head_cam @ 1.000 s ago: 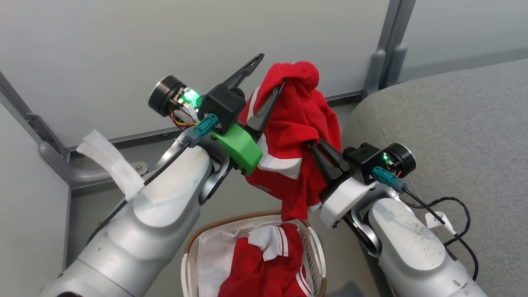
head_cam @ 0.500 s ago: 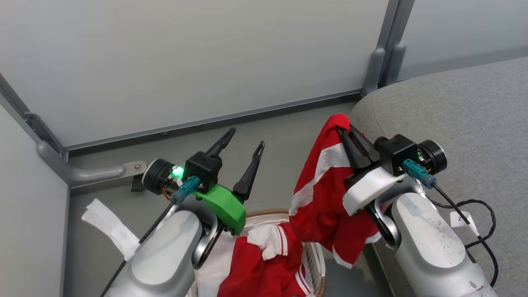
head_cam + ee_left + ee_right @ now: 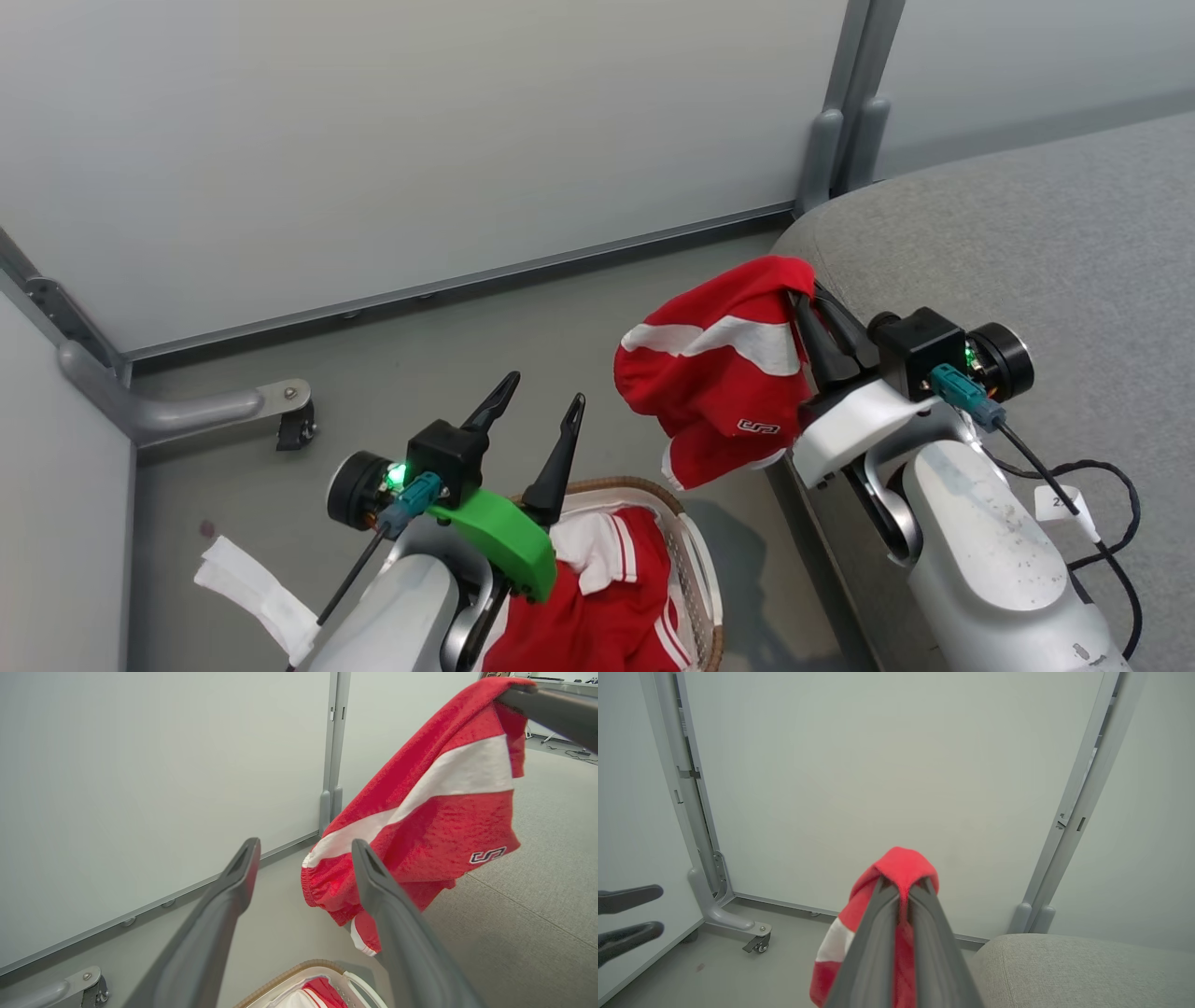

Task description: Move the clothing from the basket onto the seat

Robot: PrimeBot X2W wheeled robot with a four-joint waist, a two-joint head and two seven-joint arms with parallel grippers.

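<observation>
At centre right of the frame we held a red white-striped garment [image 3: 719,373] pinched in our right gripper [image 3: 805,294], beside the grey seat [image 3: 1027,215]; lower centre, our left gripper [image 3: 546,390] stood spread and empty by the basket [image 3: 693,569].

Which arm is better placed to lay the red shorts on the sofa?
Right. The right pincer is shut on the red shorts, hanging beside the grey sofa. The left pincer is open and empty near the basket.
</observation>
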